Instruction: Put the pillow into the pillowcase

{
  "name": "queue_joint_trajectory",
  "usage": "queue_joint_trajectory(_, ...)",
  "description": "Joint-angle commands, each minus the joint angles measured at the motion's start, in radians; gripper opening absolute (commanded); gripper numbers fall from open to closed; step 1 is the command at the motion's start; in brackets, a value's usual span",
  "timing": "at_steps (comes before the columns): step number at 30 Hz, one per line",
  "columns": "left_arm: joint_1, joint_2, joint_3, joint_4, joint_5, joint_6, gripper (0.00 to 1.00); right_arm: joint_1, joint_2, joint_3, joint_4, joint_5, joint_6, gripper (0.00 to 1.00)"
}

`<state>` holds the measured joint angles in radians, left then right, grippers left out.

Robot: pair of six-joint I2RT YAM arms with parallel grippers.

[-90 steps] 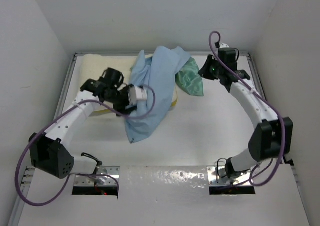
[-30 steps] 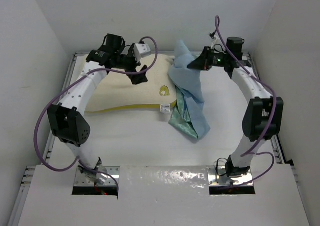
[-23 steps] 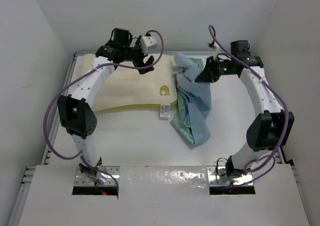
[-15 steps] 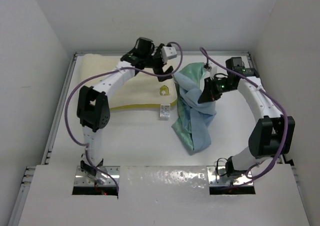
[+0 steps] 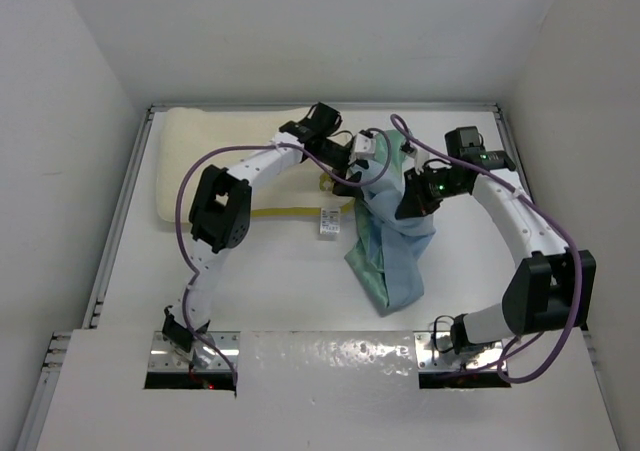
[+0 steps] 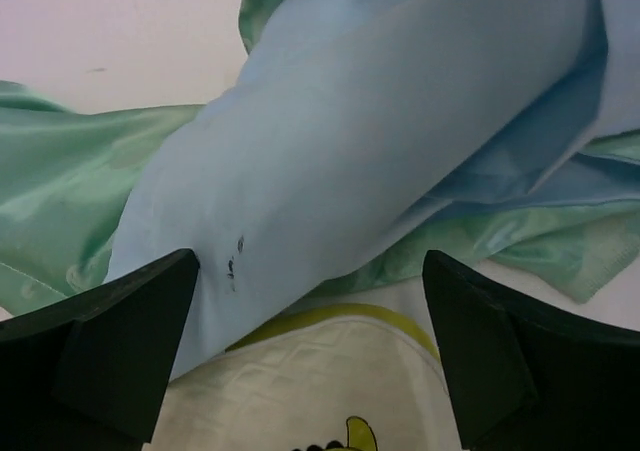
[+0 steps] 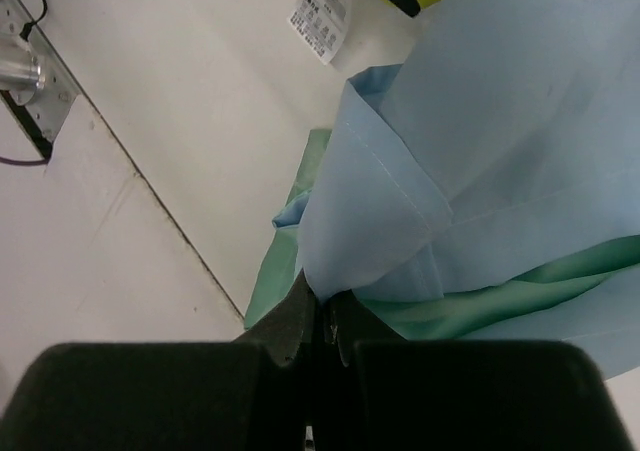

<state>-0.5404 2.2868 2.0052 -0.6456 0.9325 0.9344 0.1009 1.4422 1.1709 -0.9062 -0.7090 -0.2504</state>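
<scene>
Top external view: the right hand [image 5: 410, 197], pinched shut on a fold of the pillowcase [image 5: 396, 263], holds it up just right of the pillow [image 5: 186, 157], which lies far left on the table [image 5: 262, 283]. The left hand [image 5: 352, 177] hovers wide open at the cloth. The step looks to be opening the case; next, the left hand needs to pinch a mouth edge.

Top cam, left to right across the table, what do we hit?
pillow → white tag → pillowcase → right arm's elbow

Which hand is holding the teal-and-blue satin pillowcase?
The right hand, pinched shut on the teal-and-light-blue satin pillowcase; the left hand stands open, gripping nothing.
</scene>
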Motion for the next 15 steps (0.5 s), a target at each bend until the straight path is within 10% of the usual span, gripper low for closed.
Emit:
queue_joint_trajectory(1,-0.007,0.000,0.000,0.112,0.000,0.068,0.89,0.014,-0.013,0.006,0.072,-0.007,0.020,0.00)
queue_joint_trajectory(5,-0.012,0.033,0.029,0.282,0.077,-0.175,0.54,0.025,-0.003,0.013,0.070,0.000,0.020,0.00)
queue_joint_trajectory(6,-0.013,0.040,0.041,0.279,0.100,-0.180,0.25,0.025,0.003,0.024,0.038,0.002,-0.004,0.00)
queue_joint_trajectory(8,-0.013,0.049,0.047,0.259,0.137,-0.181,0.05,0.026,0.023,0.052,0.009,0.016,-0.018,0.00)
queue_joint_trajectory(15,0.060,0.010,0.090,0.351,-0.014,-0.495,0.00,-0.085,0.043,0.114,0.165,0.368,0.162,0.00)
